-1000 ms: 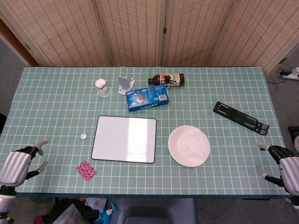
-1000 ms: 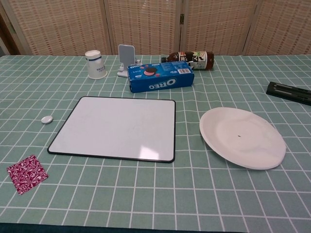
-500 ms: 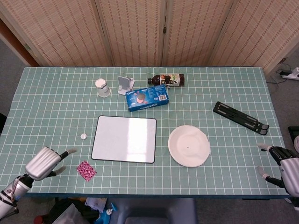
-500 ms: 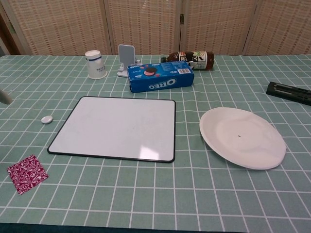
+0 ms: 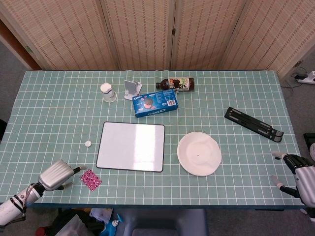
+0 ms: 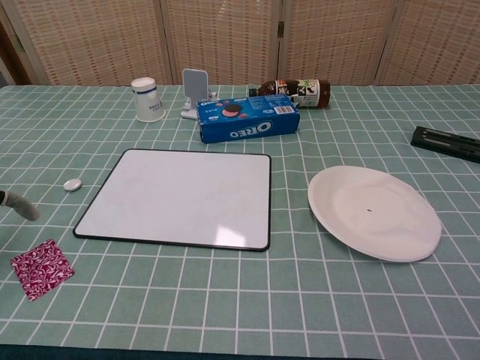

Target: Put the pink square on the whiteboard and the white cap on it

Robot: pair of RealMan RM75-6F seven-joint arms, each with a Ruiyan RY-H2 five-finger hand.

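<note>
The pink patterned square (image 5: 91,179) (image 6: 43,268) lies flat near the table's front left edge. Just left of it my left hand (image 5: 56,174) hovers with fingers spread toward the square, holding nothing; only one fingertip (image 6: 19,205) shows in the chest view. The small white cap (image 5: 88,143) (image 6: 72,184) sits on the cloth left of the whiteboard (image 5: 131,146) (image 6: 180,196), which lies flat and bare. My right hand (image 5: 301,176) hovers at the front right corner, fingers apart, holding nothing.
A white plate (image 5: 199,153) lies right of the whiteboard. Behind it are an Oreo box (image 5: 155,102), a phone stand (image 5: 131,89), an upturned paper cup (image 5: 108,92) and a lying bottle (image 5: 175,84). A black folded stand (image 5: 253,124) lies at the right.
My left hand has moved rightward along the front edge, from the table's left corner to just beside the pink square. The right hand stays put.
</note>
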